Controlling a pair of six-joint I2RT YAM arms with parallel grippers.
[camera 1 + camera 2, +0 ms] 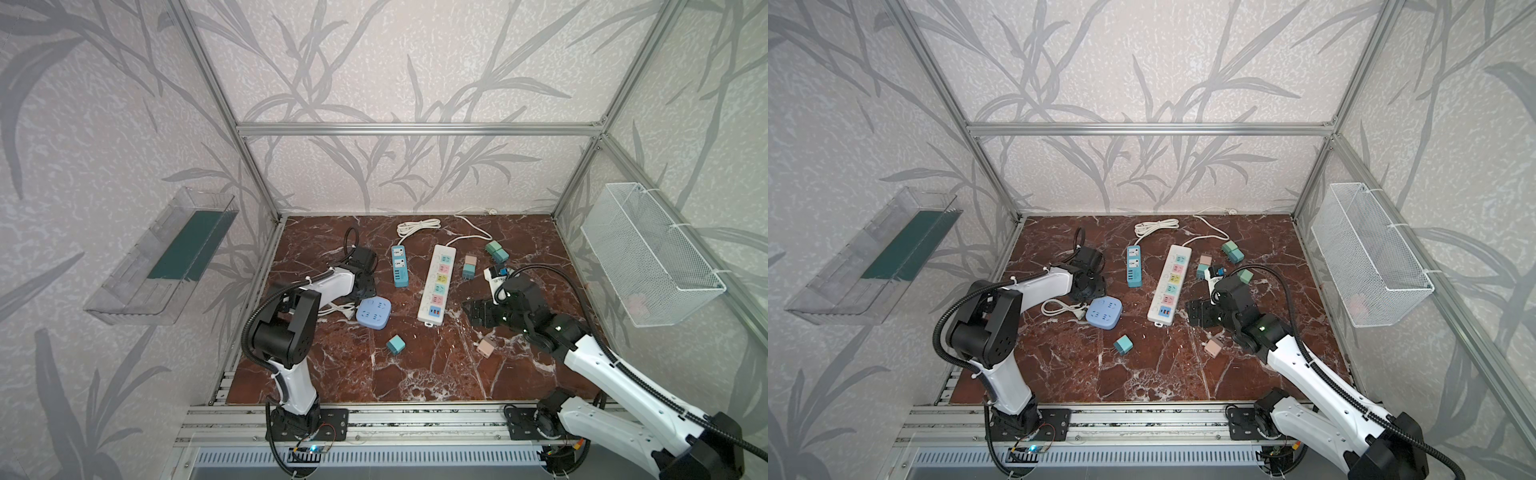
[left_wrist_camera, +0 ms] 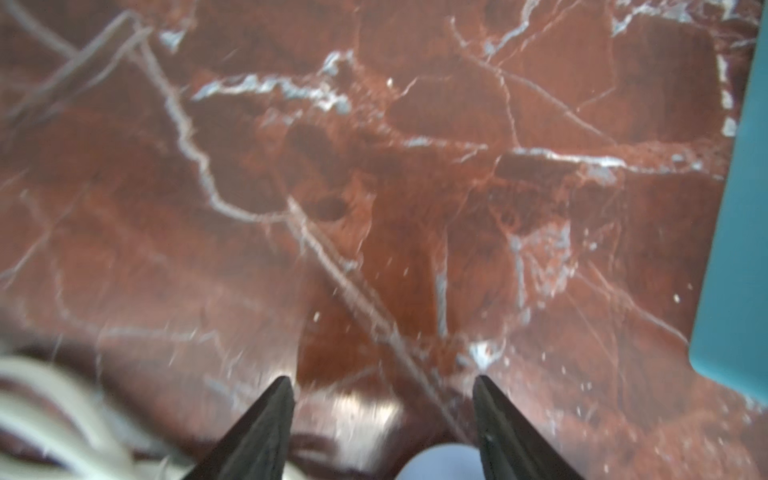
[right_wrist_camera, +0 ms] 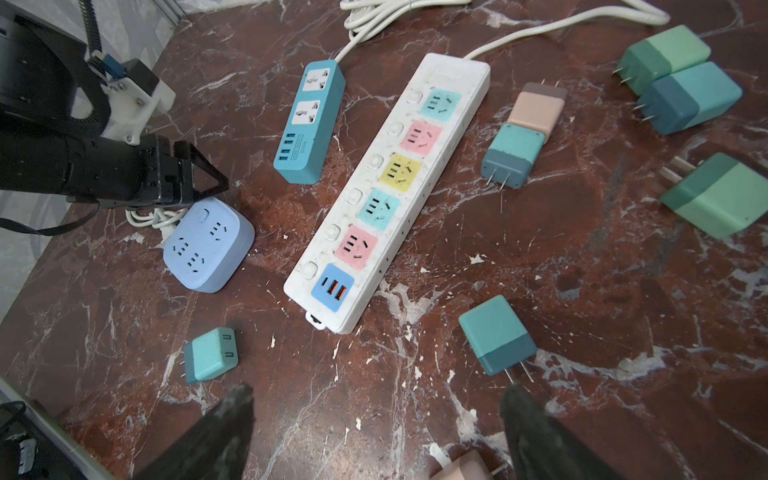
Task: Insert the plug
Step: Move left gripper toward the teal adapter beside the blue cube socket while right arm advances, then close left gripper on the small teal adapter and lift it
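Several two-tone plugs lie loose on the marble tabletop; none is held. A teal plug [image 1: 395, 344] [image 3: 212, 353] lies in front of the white multi-colour power strip [image 1: 437, 284] [image 3: 386, 187]. A pink plug [image 1: 485, 346] lies under my right arm. In the right wrist view another teal plug [image 3: 496, 332] lies prongs-first beside one finger. My right gripper [image 1: 471, 312] [image 3: 374, 390] hovers open and empty, right of the strip's near end. My left gripper [image 3: 208, 183] [image 2: 382, 378] is open and empty over bare marble, right behind the light blue square socket [image 1: 373, 313] [image 3: 208, 245].
A teal power strip [image 1: 399, 266] [image 2: 739, 249] lies left of the white one, white cords [image 1: 417, 226] coiled behind it. More plugs [image 1: 496, 251] cluster at the back right. A wire basket [image 1: 648, 253] hangs on the right wall, a clear tray [image 1: 166, 257] on the left.
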